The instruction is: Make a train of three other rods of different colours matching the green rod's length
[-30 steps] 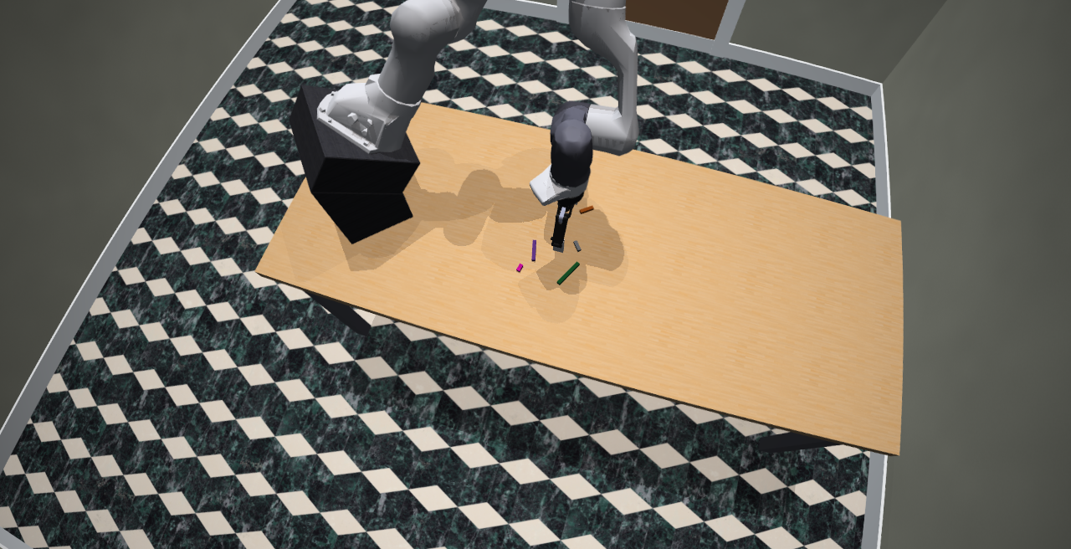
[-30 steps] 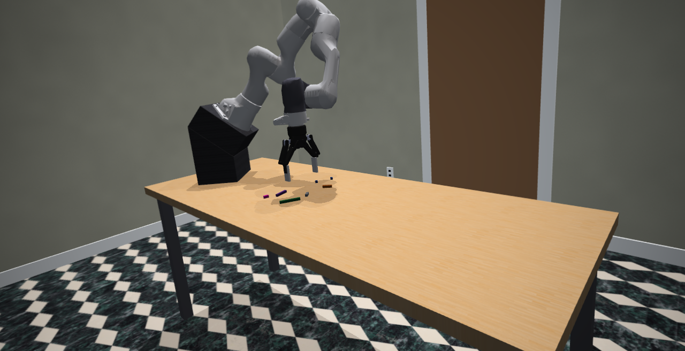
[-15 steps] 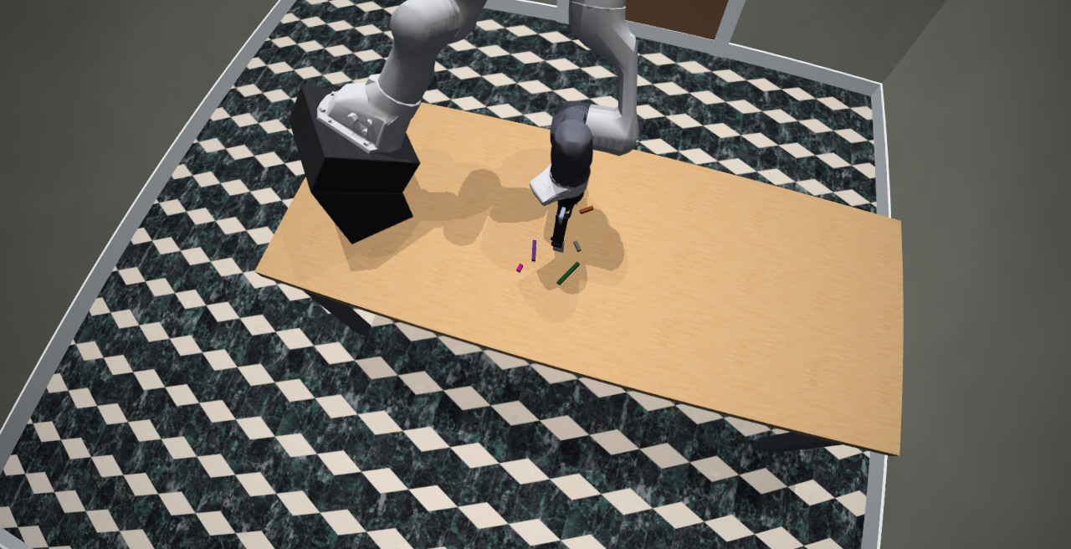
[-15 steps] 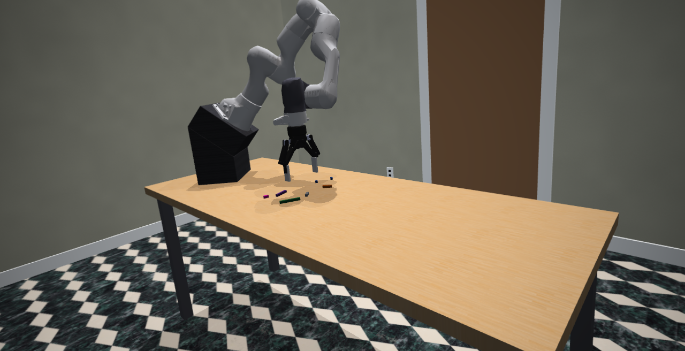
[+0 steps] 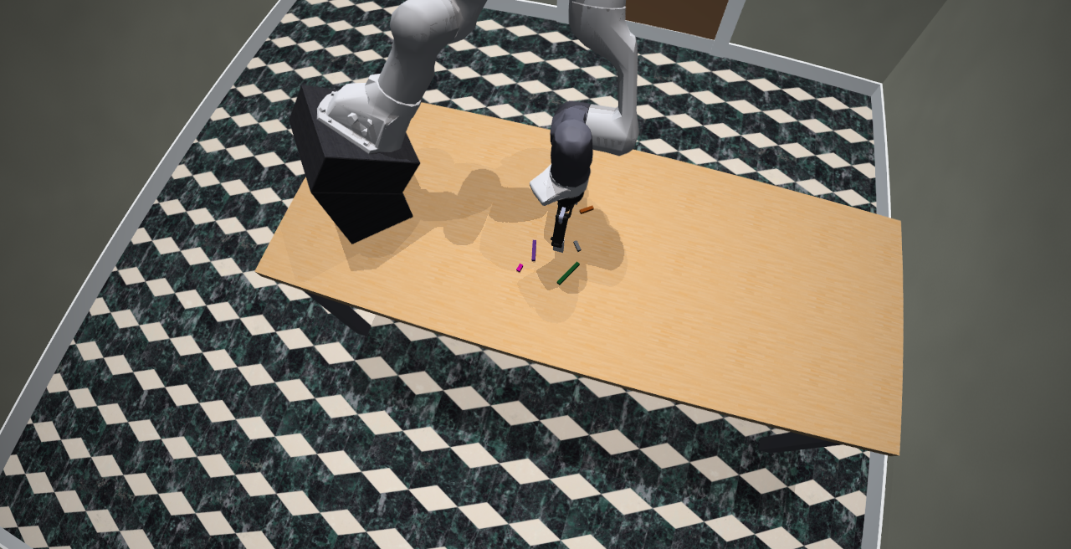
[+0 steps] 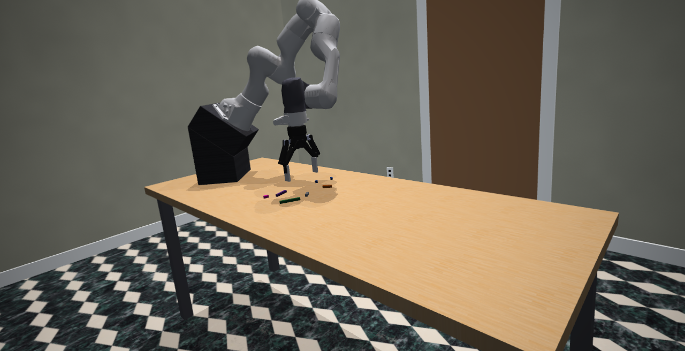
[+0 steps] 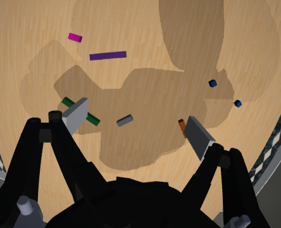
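My gripper (image 7: 138,116) is open and empty, hanging above the wooden table; it also shows in the exterior and top views (image 6: 301,172) (image 5: 557,244). Below it lies the short grey rod (image 7: 124,120) (image 5: 577,246). The green rod (image 5: 567,273) lies partly behind my left finger. The orange rod (image 7: 182,126) (image 5: 586,209) lies partly behind my right finger. The purple rod (image 7: 107,55) (image 5: 534,249) and the short magenta rod (image 7: 74,37) (image 5: 520,267) lie farther off. Two small blue rods (image 7: 212,83) (image 7: 238,103) lie apart at the right. All rods lie separate.
The black robot pedestal (image 5: 351,163) stands at the table's left end. The table edge (image 7: 280,131) shows at the right of the wrist view.
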Controlling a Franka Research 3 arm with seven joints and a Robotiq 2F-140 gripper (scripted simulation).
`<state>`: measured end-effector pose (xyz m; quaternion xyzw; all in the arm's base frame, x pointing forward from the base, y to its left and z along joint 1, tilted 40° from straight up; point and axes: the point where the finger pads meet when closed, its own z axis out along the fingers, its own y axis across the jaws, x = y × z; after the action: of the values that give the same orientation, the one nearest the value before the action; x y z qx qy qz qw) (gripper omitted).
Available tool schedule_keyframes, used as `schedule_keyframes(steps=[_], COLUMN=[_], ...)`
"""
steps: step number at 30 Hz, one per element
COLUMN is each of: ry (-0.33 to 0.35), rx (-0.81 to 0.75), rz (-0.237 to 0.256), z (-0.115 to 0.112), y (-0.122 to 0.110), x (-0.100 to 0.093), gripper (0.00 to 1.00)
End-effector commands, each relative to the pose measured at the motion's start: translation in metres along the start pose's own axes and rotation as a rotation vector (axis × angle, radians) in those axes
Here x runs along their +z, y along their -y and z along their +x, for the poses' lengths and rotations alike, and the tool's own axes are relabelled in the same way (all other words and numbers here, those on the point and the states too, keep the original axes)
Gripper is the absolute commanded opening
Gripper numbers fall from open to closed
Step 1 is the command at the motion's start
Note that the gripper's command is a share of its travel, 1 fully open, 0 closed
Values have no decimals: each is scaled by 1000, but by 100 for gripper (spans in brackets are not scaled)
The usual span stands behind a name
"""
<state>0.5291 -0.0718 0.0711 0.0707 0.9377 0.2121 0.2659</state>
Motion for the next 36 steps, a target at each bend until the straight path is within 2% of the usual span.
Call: schedule_keyframes(steps=[1, 4, 7, 36], ry=[-1, -1, -1, -2], rx=[-1, -56, -197, -643], rz=[-1, -1, -2, -2], z=[0, 1, 3, 10], y=[1, 2, 4, 12], x=[0, 0, 0, 0], gripper=[100, 100, 100, 100])
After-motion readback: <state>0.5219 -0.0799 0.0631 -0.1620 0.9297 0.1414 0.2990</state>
